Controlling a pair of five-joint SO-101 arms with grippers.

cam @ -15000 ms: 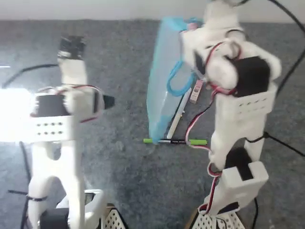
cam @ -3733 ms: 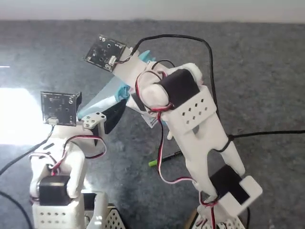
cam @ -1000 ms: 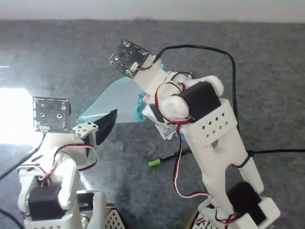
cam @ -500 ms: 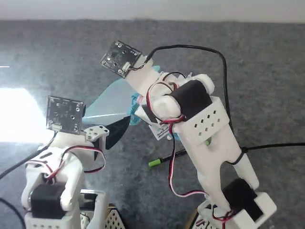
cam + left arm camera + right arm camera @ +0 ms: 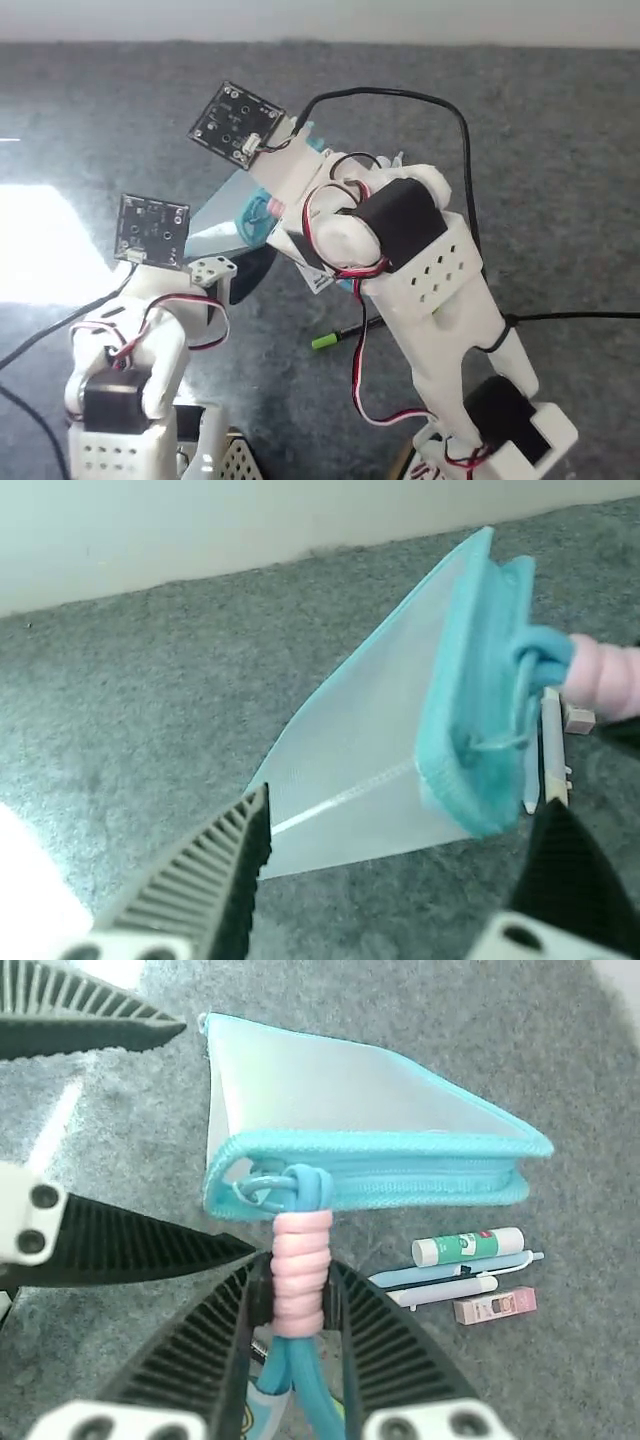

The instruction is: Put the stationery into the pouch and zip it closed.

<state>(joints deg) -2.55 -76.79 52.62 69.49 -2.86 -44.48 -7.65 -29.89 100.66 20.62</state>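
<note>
The teal mesh pouch [image 5: 222, 222] hangs by its cord above the grey table, zipper side up [image 5: 380, 1175]. My right gripper [image 5: 298, 1305] is shut on the pink bead [image 5: 300, 1265] of the pouch's blue zipper cord, and it sits at the pouch's near end [image 5: 268, 212]. My left gripper [image 5: 400, 880] is open, well above the table by the pouch's lower corner [image 5: 240, 265], one finger on each side of it. A glue stick [image 5: 468, 1246], a light pen [image 5: 450, 1282] and a pink eraser [image 5: 495, 1305] lie on the table beside the pouch. A green-tipped pen [image 5: 340, 335] lies under the right arm.
The right arm [image 5: 430, 290] stretches across the middle of the table and hides much of the stationery in the high view. Black cables [image 5: 400, 100] loop over it. A bright glare patch [image 5: 40, 240] lies at the left.
The right arm has swung left, pulling the pouch's cord end with it. The left arm has shifted right and forward, closer to the pouch's corner.
</note>
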